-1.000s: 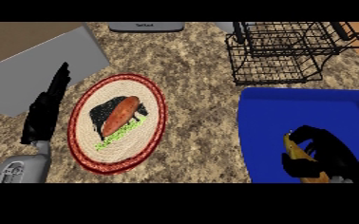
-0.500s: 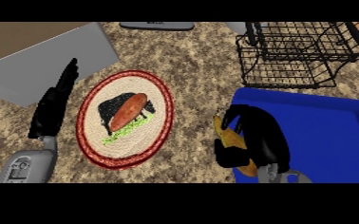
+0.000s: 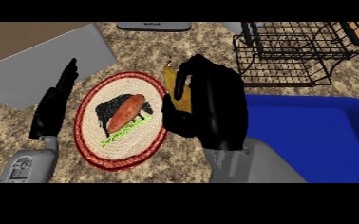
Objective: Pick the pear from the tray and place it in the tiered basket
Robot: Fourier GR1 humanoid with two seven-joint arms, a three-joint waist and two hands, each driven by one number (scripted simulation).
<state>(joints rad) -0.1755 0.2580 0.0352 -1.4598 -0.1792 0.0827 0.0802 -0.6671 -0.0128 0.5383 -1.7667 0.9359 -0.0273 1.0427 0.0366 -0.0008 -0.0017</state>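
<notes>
Head view shows the speckled stone table (image 3: 140,52) spreading across the whole scene, with a grey flat board (image 3: 56,71) lying on its upper left part. At the right, a blue tray (image 3: 308,133) sits on the table, its bare floor showing beyond the right forearm. Above the tray, at the upper right, stands the black wire basket (image 3: 288,52), close to the right robot hand. Left of the tray lies a round woven plate (image 3: 95,137) with a red rim, printed with a black animal on green grass, with a reddish sausage-shaped piece lying on top. The right robot hand (image 3: 210,99) hangs over the table between the plate and the tray, its black fingers and thumb curled round the pear (image 3: 175,88); only a yellow-brown strip of the fruit shows between the fingers, with a small stem at its top, and the rest is hidden by the hand. The pear is thus off the tray, held just beside the plate's right rim. The left robot hand (image 3: 54,102) rests at the left edge of the plate, fingers straight and pointing up, holding nothing. A grey object shows partly at the top edge.
</notes>
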